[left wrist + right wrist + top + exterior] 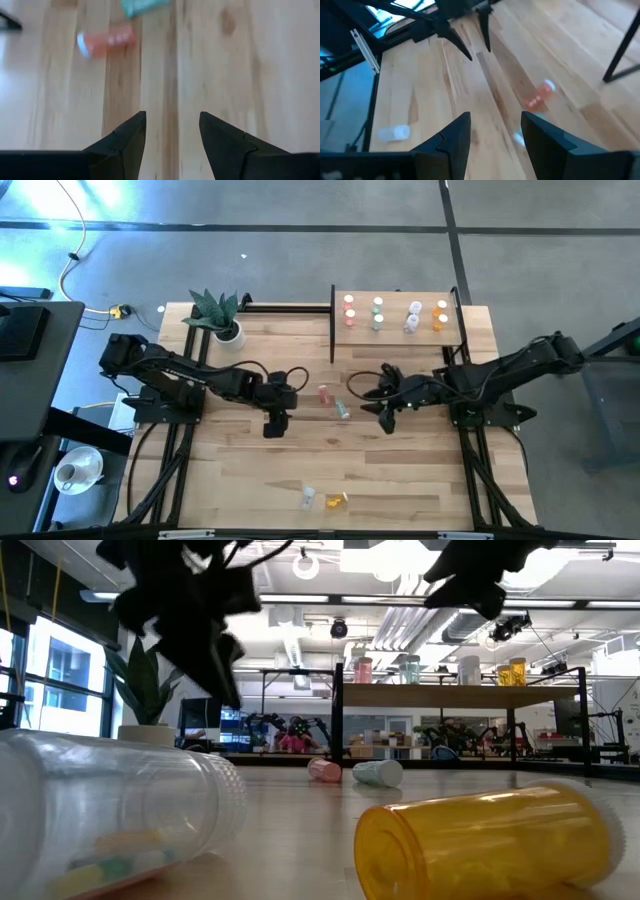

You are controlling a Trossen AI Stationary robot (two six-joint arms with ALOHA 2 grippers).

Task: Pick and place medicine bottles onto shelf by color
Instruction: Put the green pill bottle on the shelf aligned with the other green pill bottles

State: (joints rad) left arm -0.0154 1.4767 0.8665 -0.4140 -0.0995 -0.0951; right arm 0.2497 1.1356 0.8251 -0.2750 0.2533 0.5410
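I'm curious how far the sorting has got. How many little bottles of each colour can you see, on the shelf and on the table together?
Red or pink: 3 (2 on the shelf, 1 on the table)
Green: 3 (2 shelf, 1 table)
Clear: 3 (2 shelf, 1 table)
Orange: 3 (2 shelf, 1 table)
Total: 12 bottles

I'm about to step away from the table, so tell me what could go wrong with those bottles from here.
1. The pink bottle and green bottle lie on their sides close together between both arms; an open tool reaching for one could nudge the other and set it rolling.
2. The left tool and right tool hover near the same spot and might collide.
3. The clear bottle and orange bottle lie near the table's front edge and could roll off.
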